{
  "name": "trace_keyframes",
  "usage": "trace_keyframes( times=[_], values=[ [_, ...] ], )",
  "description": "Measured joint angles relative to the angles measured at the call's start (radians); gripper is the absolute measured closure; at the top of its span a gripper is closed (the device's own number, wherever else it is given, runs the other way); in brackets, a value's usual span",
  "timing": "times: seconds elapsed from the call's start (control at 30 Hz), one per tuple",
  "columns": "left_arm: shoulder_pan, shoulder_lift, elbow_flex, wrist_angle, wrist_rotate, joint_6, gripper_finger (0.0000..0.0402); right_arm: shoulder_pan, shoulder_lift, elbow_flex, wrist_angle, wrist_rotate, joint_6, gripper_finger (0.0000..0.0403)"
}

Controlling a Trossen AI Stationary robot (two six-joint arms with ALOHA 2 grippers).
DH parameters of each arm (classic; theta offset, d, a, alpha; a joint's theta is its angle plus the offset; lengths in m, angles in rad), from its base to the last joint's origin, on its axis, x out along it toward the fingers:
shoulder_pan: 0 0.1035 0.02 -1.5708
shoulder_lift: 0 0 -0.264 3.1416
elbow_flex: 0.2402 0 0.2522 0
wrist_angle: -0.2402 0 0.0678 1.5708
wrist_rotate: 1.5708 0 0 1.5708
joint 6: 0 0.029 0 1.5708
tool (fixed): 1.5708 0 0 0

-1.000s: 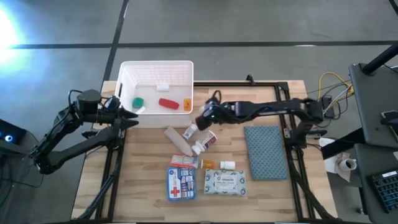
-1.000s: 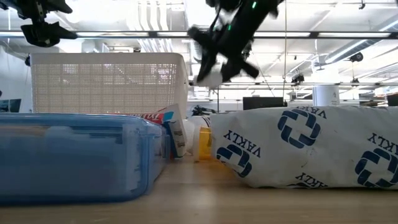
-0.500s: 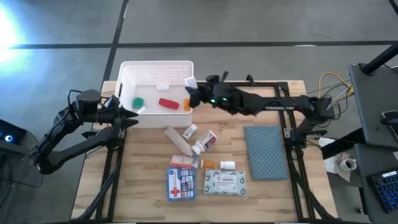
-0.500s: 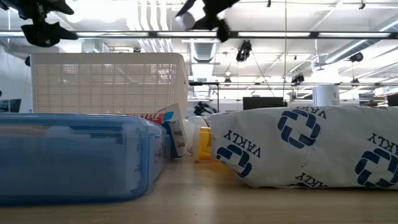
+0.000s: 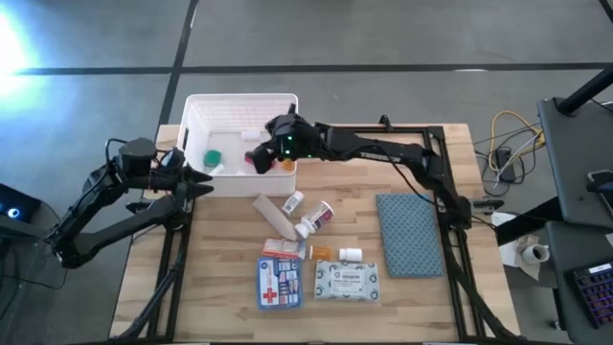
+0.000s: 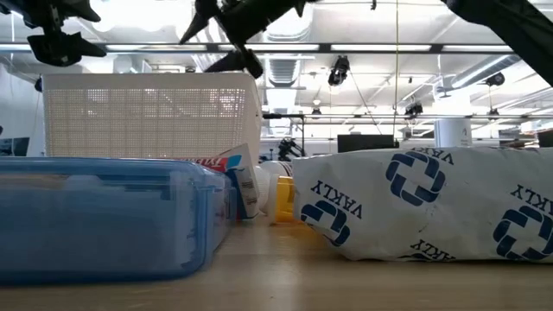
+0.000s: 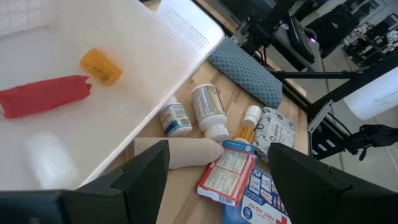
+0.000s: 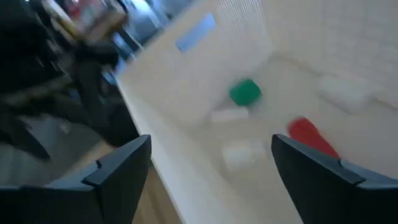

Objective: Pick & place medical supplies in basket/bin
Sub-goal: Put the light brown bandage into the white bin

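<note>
From above, we are reaching the right gripper (image 5: 261,155) out over the white bin (image 5: 196,113), presumably so that anything it lets go lands inside rather than on the table; from here we cannot tell how its fingers stand. In the bin we are seeing a green piece (image 5: 213,155), part of a red tube (image 5: 255,165), an orange bit (image 5: 286,162) and a small white item (image 5: 251,134). The left gripper (image 5: 203,179) is waiting just left of the bin, fingers spread. Still out on the table are the tan roll (image 5: 274,217), white pill bottles (image 5: 313,217), the first-aid pouch (image 5: 279,285) and the wipes pack (image 5: 347,281), with the cloth pad (image 5: 410,234) to the right.

At table height, the pouch (image 6: 104,216) and wipes pack (image 6: 423,203) are filling the near view, the bin wall (image 6: 151,117) standing behind them.

Through the left wrist, we are looking into the bin (image 7: 186,43) at the red tube (image 7: 43,94) and orange bit (image 7: 101,65); the roll (image 7: 177,152) and bottles (image 7: 208,109) are lying just outside its wall.

Through the right wrist, its fingers are standing wide apart and empty over the bin (image 8: 180,180), with the green piece (image 8: 245,92) and red tube (image 8: 311,137) below.
</note>
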Motion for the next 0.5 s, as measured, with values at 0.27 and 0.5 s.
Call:
trace_keyframes(
  times=[0.27, 0.5],
  values=[
    [0.000, -0.012, 0.000, -0.001, 0.000, 0.000, 0.0148, 0.057, -0.034, 0.145, -0.378, 0.205, -0.121, 0.0070],
    [0.000, -0.013, 0.000, -0.001, 0.085, 0.002, 0.0148, 0.157, -0.099, 0.144, -0.796, 0.342, -0.082, 0.0074]
  ],
)
